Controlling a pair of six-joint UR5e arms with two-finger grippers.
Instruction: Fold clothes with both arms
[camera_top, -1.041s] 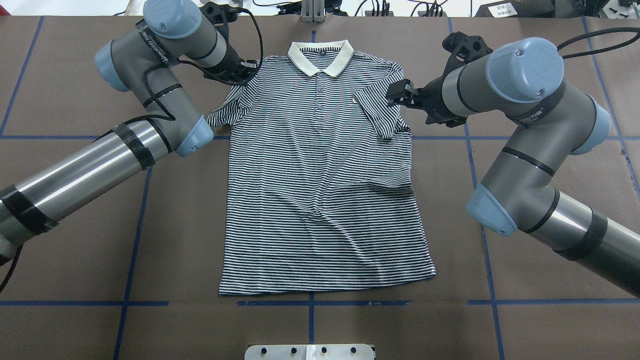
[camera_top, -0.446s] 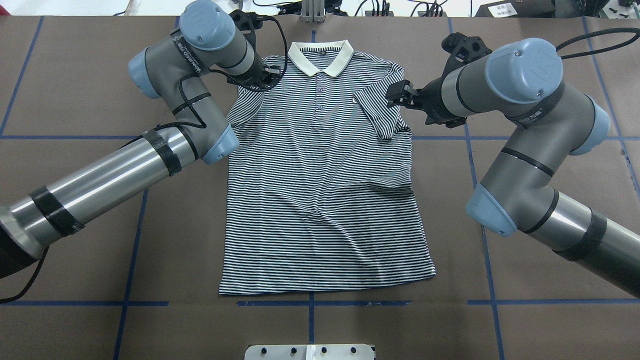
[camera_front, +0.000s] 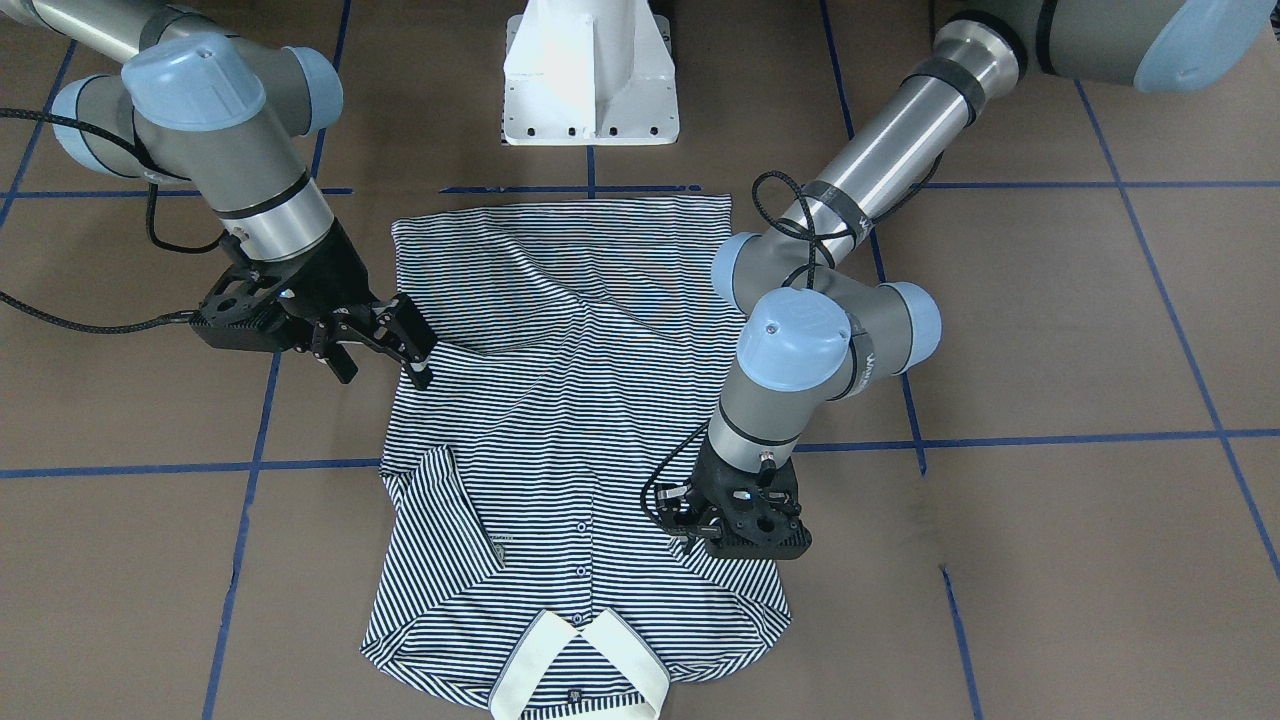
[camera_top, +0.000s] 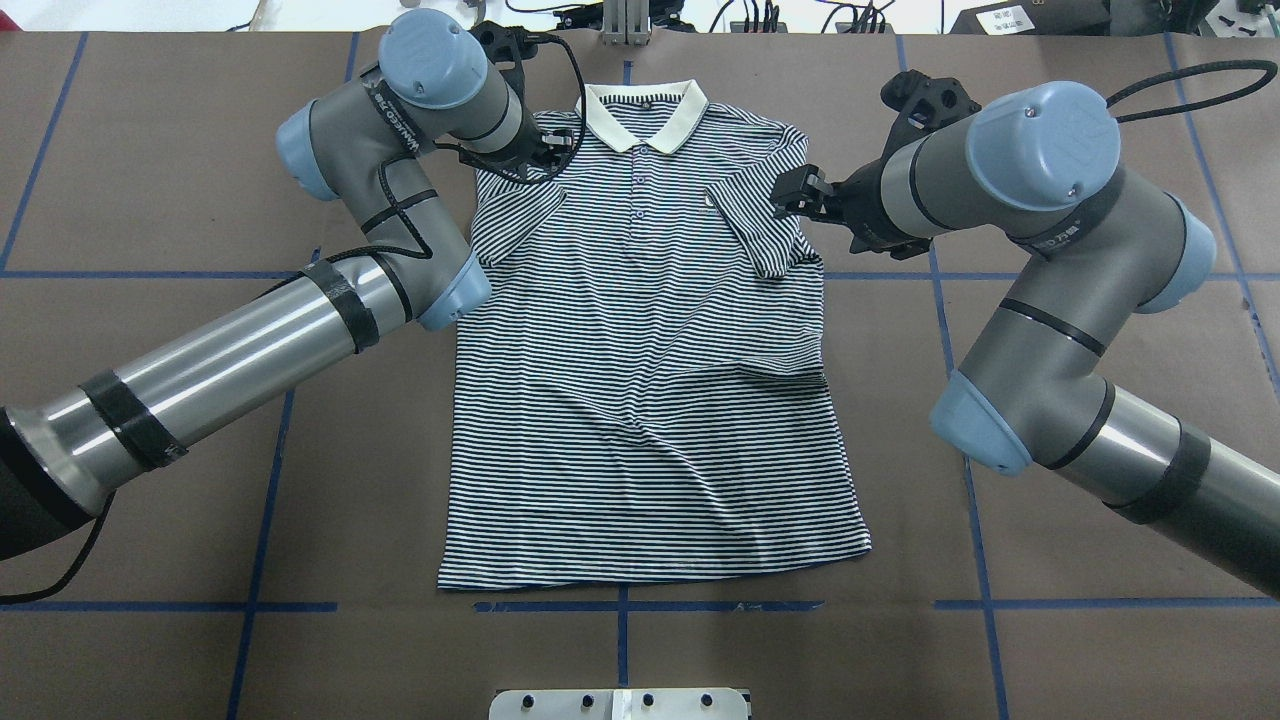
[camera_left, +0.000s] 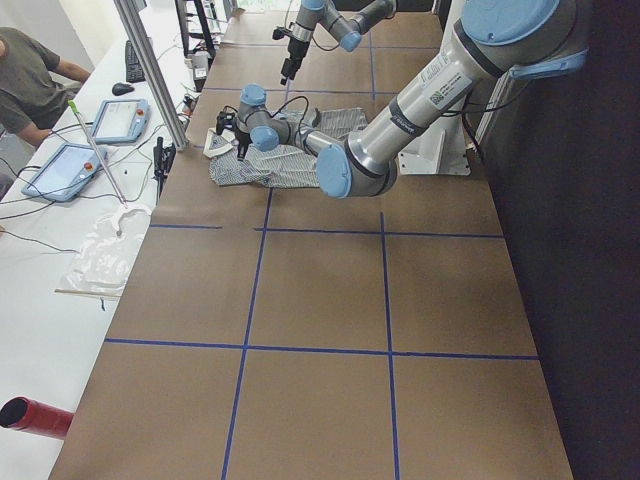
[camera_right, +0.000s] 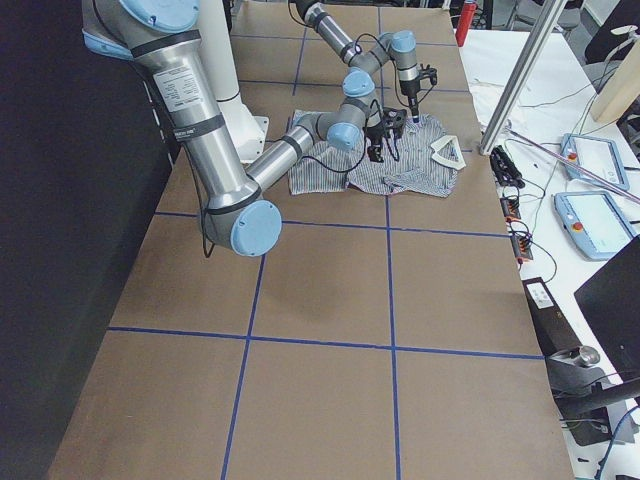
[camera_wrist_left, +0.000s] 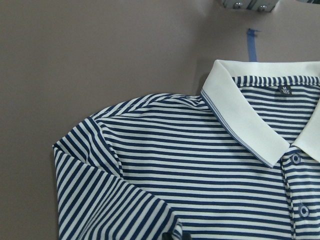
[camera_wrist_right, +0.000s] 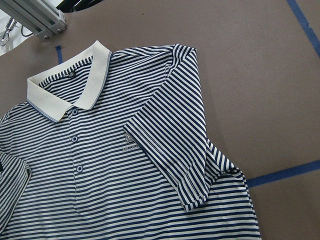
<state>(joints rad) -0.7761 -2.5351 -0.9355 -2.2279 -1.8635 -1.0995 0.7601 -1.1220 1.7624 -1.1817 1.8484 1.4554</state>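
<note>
The striped polo shirt (camera_top: 640, 400) lies flat, face up, on the brown table, its cream collar (camera_top: 640, 110) on the far side. Its right sleeve (camera_top: 760, 225) is folded over the chest. My left gripper (camera_top: 548, 150) sits low at the left shoulder, opening to let go of the left sleeve (camera_wrist_left: 110, 200), which is drawn in over the shirt's body. In the front-facing view the left gripper (camera_front: 690, 535) has its fingers hidden under the wrist. My right gripper (camera_top: 780, 195) hangs open just above the shirt's right edge, beside the folded sleeve, and the right gripper (camera_front: 383, 375) holds nothing.
The white pedestal base (camera_front: 590, 80) stands at the robot's side of the table. Blue tape lines (camera_top: 250, 606) cross the brown surface. An aluminium post (camera_top: 625, 20) and cables line the far edge. A person (camera_left: 30, 80) sits at a side desk with tablets.
My left arm has swung right, dragging the left sleeve in from the table onto the shirt's body. The right arm has barely moved.
</note>
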